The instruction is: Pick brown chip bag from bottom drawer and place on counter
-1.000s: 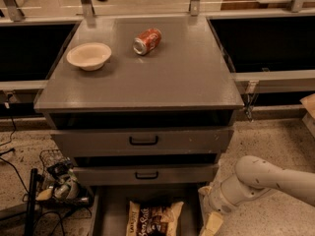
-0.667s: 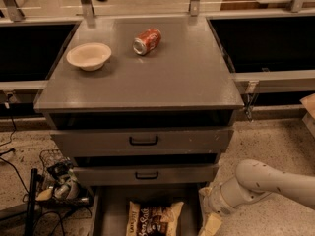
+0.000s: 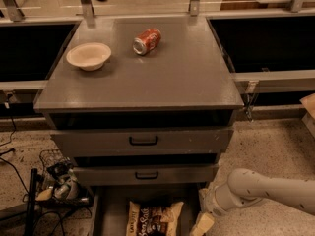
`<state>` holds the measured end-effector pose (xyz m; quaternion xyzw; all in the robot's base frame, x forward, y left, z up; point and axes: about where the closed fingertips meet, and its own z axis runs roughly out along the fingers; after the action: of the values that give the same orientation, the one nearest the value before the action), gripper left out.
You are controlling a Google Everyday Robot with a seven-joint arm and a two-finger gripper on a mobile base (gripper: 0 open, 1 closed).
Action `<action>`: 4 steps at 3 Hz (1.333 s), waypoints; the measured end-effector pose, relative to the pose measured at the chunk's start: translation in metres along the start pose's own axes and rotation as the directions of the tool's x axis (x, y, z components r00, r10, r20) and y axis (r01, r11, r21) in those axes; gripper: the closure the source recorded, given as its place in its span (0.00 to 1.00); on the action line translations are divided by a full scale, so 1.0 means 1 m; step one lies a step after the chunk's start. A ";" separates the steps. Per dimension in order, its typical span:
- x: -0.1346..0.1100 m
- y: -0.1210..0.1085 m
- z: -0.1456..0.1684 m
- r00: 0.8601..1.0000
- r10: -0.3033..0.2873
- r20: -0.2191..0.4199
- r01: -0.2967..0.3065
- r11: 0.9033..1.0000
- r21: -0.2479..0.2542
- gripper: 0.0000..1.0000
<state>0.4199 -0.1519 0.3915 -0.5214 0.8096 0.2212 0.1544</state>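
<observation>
The brown chip bag [image 3: 152, 219] lies flat in the open bottom drawer [image 3: 110, 211], at the lower edge of the camera view. Its dark middle carries white lettering and its ends are pale. My gripper [image 3: 202, 223] is low at the drawer's right side, just right of the bag, with only a pale finger showing above the frame edge. The white arm [image 3: 266, 190] reaches in from the lower right. The grey counter [image 3: 182, 73] tops the cabinet above.
A red soda can [image 3: 147, 41] lies on its side on the counter, with a pale bowl [image 3: 88, 56] to its left. Two upper drawers with black handles [image 3: 143, 140] are closed. A wire rack and cables [image 3: 59, 181] sit on the floor at left.
The arm has shifted slightly left toward the drawer. The bag, can and bowl have not moved.
</observation>
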 end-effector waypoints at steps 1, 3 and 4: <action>0.000 0.000 0.000 1.000 0.000 0.000 0.000 1.000 0.000 0.00; 0.026 -0.022 0.058 0.998 0.055 0.040 -0.053 0.998 -0.035 0.00; 0.026 -0.022 0.058 0.998 0.055 0.040 -0.053 0.998 -0.035 0.00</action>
<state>0.4306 -0.1500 0.3245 -0.4972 0.8161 0.2495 0.1563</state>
